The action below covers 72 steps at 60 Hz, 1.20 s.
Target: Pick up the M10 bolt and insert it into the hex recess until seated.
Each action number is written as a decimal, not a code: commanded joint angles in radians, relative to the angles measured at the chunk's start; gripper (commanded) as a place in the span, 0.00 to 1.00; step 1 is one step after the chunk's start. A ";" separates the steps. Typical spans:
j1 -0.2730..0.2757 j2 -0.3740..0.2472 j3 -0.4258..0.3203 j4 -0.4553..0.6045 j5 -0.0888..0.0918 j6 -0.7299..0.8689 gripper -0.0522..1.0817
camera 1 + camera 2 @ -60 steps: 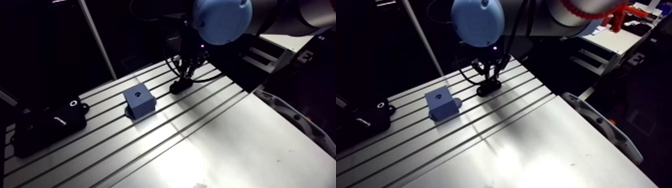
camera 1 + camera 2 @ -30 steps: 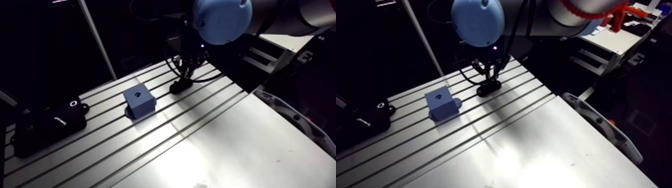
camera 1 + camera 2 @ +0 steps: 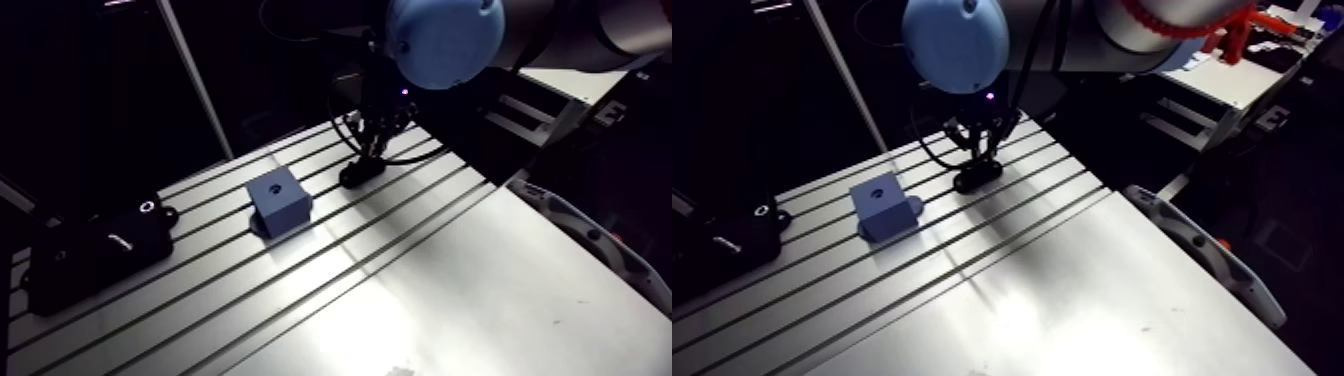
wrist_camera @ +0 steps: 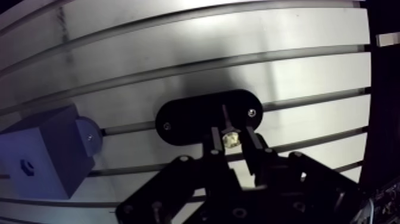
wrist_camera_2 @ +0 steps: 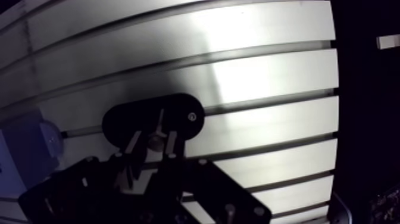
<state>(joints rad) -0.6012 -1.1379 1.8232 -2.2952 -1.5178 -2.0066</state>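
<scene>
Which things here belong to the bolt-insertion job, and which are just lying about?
Job:
pale-headed metal bolt
blue cube block with hex recess
black oval holder plate under the bolt

Lying about:
black box-shaped device with a white ring

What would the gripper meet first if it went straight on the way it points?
Likely the black holder, right below the gripper; the bolt on it sits at the gripper's tip. Depth is unclear.
</scene>
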 commanded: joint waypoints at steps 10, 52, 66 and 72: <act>0.000 0.001 0.002 0.000 0.000 0.001 0.64; 0.000 0.002 0.000 -0.001 -0.003 0.002 0.66; 0.000 0.001 0.002 -0.001 -0.003 0.002 0.67; 0.000 -0.001 0.002 -0.001 -0.003 0.001 0.68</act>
<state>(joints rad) -0.6014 -1.1364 1.8246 -2.2958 -1.5209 -2.0042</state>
